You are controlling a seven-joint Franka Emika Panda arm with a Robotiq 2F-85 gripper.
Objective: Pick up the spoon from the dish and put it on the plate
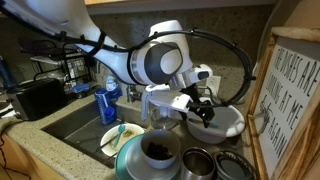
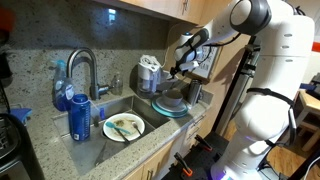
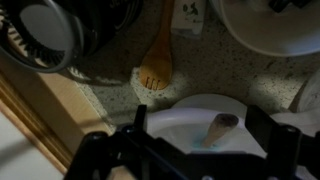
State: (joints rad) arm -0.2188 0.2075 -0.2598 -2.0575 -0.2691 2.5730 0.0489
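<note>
My gripper (image 1: 203,102) (image 2: 180,68) hangs open over the dish (image 1: 230,122), a deep white bowl on the counter. In the wrist view the open gripper (image 3: 200,138) has one finger on each side of the dish (image 3: 180,118). The spoon (image 3: 221,127) lies inside the dish between the fingers, its wooden handle showing and its head down in the dish; I am not touching it. The small cream plate (image 1: 113,140) (image 2: 124,128) sits in the sink with a pale green utensil on it.
A teal-rimmed plate (image 1: 128,160) (image 2: 170,106) holds a small bowl with dark contents (image 1: 160,150). Metal cups (image 1: 200,162) stand nearby. A wooden fork (image 3: 157,60) lies on the counter. A faucet (image 2: 85,68), a blue bottle (image 2: 80,118) and a framed sign (image 1: 295,100) border the area.
</note>
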